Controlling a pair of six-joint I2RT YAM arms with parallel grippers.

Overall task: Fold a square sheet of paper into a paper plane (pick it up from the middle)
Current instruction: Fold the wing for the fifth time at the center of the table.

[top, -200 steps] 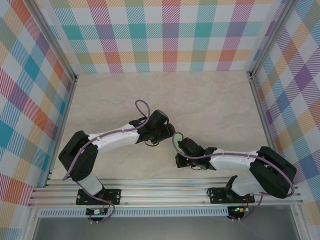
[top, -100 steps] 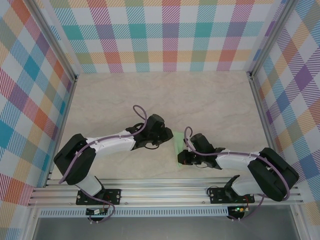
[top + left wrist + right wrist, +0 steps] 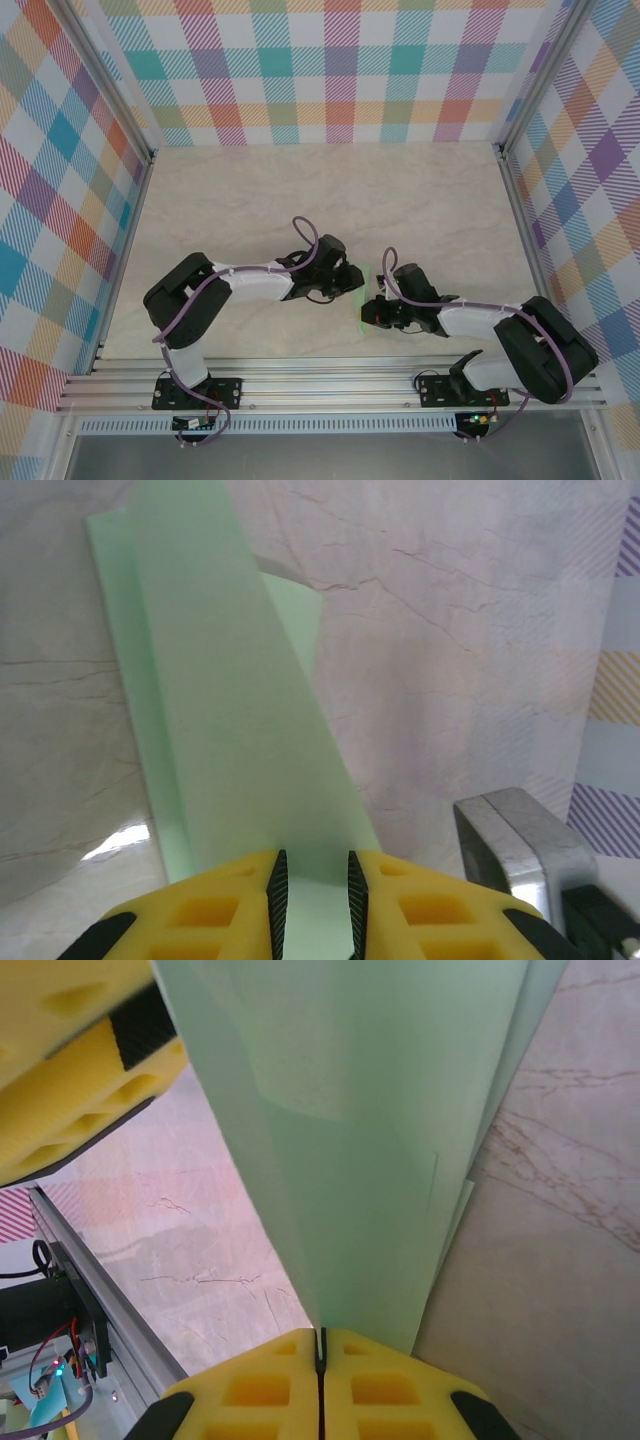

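Mint-green paper [image 3: 364, 300], seen from above, hangs between our left gripper [image 3: 356, 281] and right gripper [image 3: 372, 313], just over the marble tabletop [image 3: 430, 210]. Through the left wrist camera our left fingers [image 3: 240, 900] stand slightly apart around a folded band of the sheet, which we judge light, limp and easily creased. Through the right wrist camera our right fingers [image 3: 260, 1390] are pressed together on its lower edge, so we would hold it at folded edges.

The folded paper [image 3: 230, 720] is pale mint green and plain. The gripper fingers [image 3: 200, 920] are yellow with black edges. The table [image 3: 420, 200] is beige with marble veins. The walls [image 3: 330, 70] have a many-coloured check pattern.
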